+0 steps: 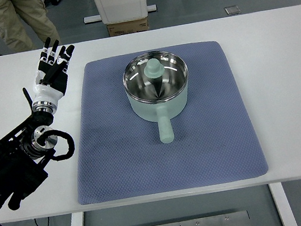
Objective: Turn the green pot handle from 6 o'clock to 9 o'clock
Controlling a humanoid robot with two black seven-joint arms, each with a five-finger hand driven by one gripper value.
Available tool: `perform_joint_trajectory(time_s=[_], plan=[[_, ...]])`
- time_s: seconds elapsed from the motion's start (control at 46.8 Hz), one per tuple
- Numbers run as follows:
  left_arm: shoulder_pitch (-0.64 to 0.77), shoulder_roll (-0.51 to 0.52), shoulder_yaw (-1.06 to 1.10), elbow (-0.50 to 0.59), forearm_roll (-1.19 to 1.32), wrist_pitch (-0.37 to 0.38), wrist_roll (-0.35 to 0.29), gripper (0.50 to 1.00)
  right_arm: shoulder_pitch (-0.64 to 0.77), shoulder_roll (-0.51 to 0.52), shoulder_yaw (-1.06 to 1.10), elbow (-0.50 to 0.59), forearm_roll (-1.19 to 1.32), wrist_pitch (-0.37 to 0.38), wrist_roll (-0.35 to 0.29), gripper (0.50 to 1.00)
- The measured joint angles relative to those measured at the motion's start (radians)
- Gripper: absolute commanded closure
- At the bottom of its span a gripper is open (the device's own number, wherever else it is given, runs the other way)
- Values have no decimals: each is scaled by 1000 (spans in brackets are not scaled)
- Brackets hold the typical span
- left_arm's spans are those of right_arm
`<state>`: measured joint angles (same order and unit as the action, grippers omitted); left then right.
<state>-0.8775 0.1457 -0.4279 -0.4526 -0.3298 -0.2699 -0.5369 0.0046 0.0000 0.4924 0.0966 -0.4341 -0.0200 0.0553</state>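
A pale green pot sits on the far middle part of a blue-grey mat that covers part of the white table. The pot's steel inside shows, and a green knob stands up within it. The pot handle sticks straight out from the pot toward the near edge of the mat, lying just above the cloth. The left hand hovers over bare table just off the mat's far left corner, well apart from the pot, its fingers straight and spread, holding nothing. A person's legs stand beyond the table's far left corner.
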Motion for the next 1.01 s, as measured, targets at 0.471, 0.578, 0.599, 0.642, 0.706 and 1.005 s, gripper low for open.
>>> perform_joint_trajectory(time_s=[0.471, 0.578, 0.599, 0.642, 0.706, 1.005], plan=[[-5, 14, 0, 0, 19, -9, 0, 500, 0, 0, 0, 0, 0, 0, 0, 500], [-6, 17, -1, 0, 36, -10, 0, 500, 0, 0, 0, 0, 0, 0, 0, 500], [-7, 18, -1, 0, 40, -11, 0, 500, 0, 0, 0, 0, 0, 0, 0, 500], [-8, 18, -1, -1, 44, -11, 0, 500, 0, 0, 0, 0, 0, 0, 0, 500], [-9, 24, -2, -3, 47, -13, 0, 500, 0, 0, 0, 0, 0, 0, 0, 500], [-21, 42, -2, -11, 71, -21, 0, 500, 0, 0, 0, 0, 0, 0, 0, 500]])
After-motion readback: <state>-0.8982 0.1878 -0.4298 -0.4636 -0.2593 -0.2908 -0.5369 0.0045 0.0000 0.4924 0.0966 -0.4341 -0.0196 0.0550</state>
